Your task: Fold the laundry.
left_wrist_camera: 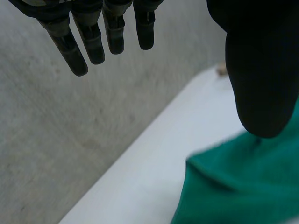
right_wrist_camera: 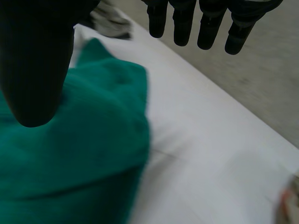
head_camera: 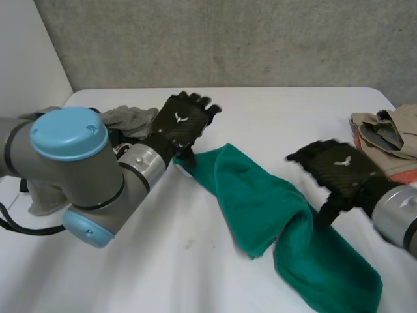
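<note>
A plain teal-green towel point(head_camera: 260, 208) is seen mid-frame on a white table point(head_camera: 163, 261). The left hand point(head_camera: 177, 125) and right hand point(head_camera: 342, 171) are coloured black, each marked with a small white emblem. A grey cloth point(head_camera: 130, 119) is shown at upper left, beige garments point(head_camera: 388, 130) at right, and a mottled grey wall point(head_camera: 228, 39) behind.

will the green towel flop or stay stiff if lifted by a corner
Probably floppy: the green towel lies in soft, bunched folds, so it would likely sag and trail. Pushed, it would probably wrinkle rather than slide on the white table.
</note>
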